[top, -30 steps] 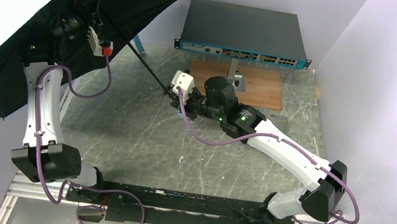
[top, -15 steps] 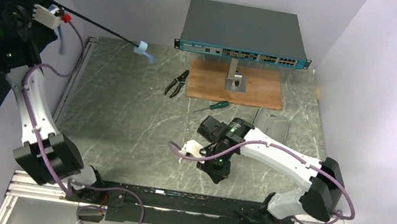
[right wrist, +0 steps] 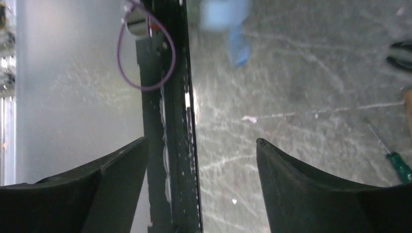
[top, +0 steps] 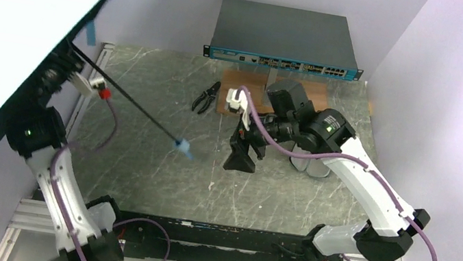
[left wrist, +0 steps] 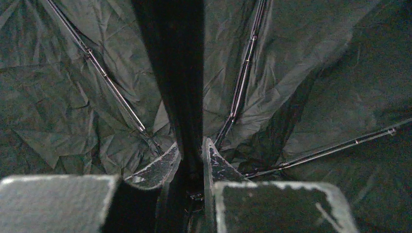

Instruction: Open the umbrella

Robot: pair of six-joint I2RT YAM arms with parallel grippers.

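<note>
The umbrella (top: 16,22) is spread directly ahead of the left gripper (left wrist: 192,156), which is clamped narrowly on the black shaft (top: 135,106). The right gripper (right wrist: 201,145), at the handle end a second ago, now stands wide and empty, with the pale-blue handle (top: 181,145) blurred just beyond its fingertips. The task appears complete, but the canopy runs off frame and the runner catch is hidden, so locking cannot be confirmed.
</note>
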